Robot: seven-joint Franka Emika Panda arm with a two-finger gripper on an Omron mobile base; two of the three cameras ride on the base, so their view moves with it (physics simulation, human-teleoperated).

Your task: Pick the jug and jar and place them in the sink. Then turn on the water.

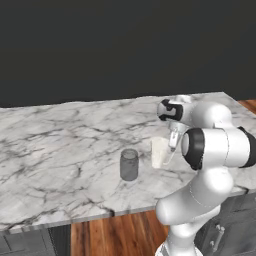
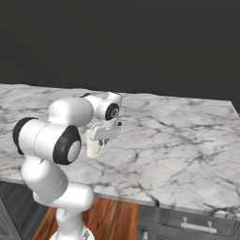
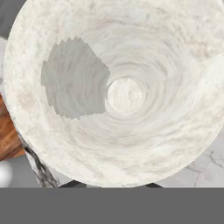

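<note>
The jug stands upright on the marble counter, near its front edge, with the jar just beside it. The gripper is down at the jug's handle with its fingers outside the jug; the hand view looks straight into the open mouth. I judge the jug light, stiff and smooth, so it may slip or swing; a hold low on the handle seems safest
</note>
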